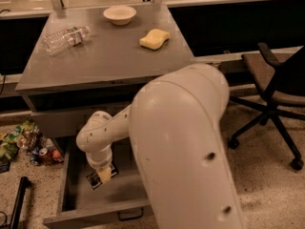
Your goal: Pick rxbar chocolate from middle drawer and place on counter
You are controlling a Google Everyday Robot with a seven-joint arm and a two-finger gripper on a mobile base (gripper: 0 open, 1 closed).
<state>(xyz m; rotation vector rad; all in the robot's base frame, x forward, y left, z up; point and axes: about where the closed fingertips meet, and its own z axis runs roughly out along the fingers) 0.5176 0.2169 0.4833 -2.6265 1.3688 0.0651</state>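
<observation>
The counter (109, 56) sits well above and behind my gripper (105, 174), where the bar must end up. The middle drawer (90, 217) is pulled out around the gripper so I can reach down inside. The rxbar chocolate (94, 181) is right at the gripper's fingers. I cannot tell whether it is gripped.

My arm (186, 147) blocks the right half of the drawer (78, 197) from me and runs off the bottom edge. The pincer (105, 174), low inside the drawer, covers part of the dark bar (93, 180). The chair (276, 80) is cut off at the right edge.
</observation>
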